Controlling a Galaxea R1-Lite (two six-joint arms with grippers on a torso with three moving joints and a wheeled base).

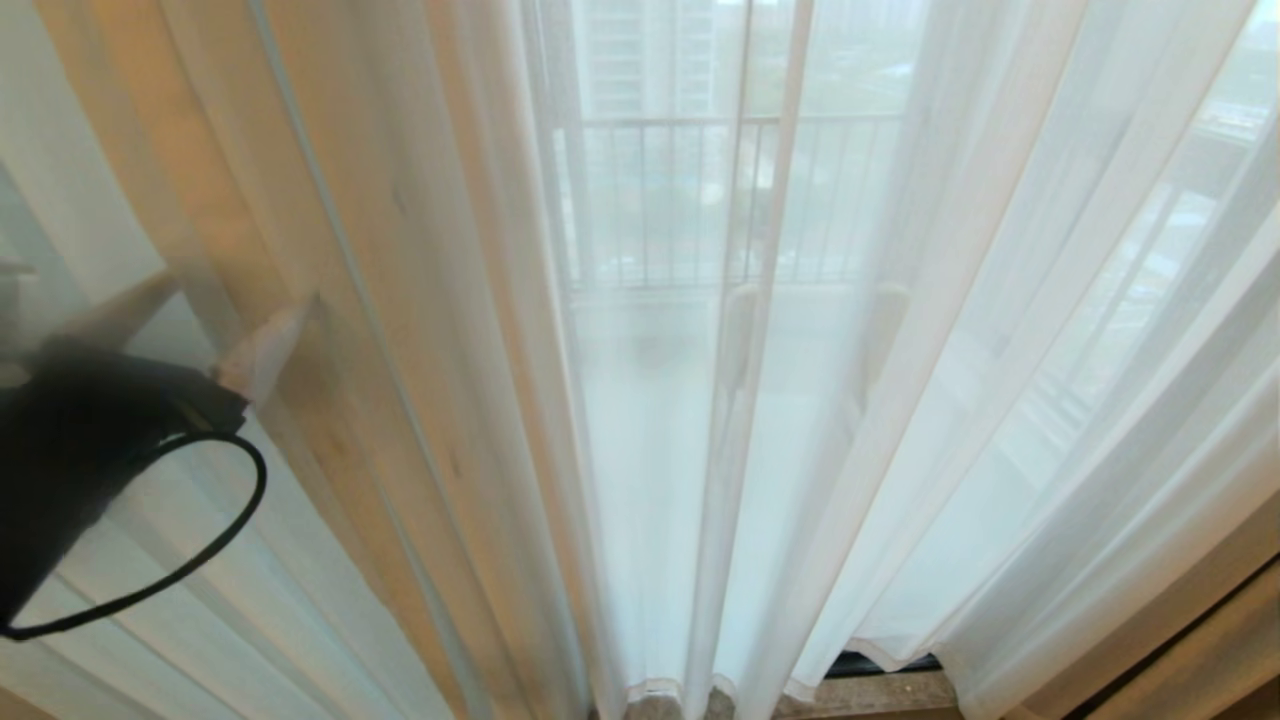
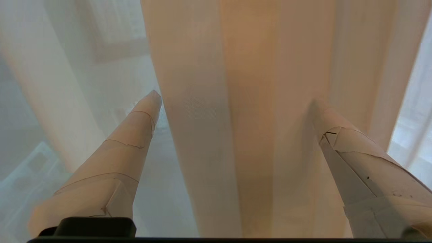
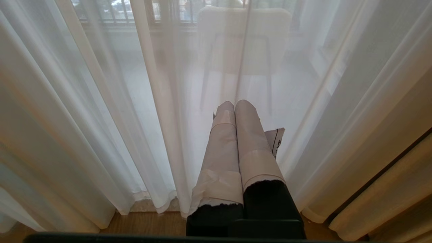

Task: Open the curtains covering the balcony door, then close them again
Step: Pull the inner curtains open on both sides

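Writing: a small printed tag point(image 3: 278, 141) beside the right tool point(image 3: 235, 103), text too small to read.
Curtains point(image 1: 900, 400): sheer white panels hanging closed to the wooden floor point(image 3: 148, 222), covering the balcony door point(image 1: 745, 200); railing point(image 1: 680, 122) and chair point(image 3: 243, 40) visible through them.
Left tool point(image 2: 236, 98): fingers spread, straddling a curtain fold.
Right tool: fingers pressed together, empty, near the hem.

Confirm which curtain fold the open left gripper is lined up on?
The tan-tinted fold between the left gripper fingers, at the head view's left; the folds mid-window are plain white.
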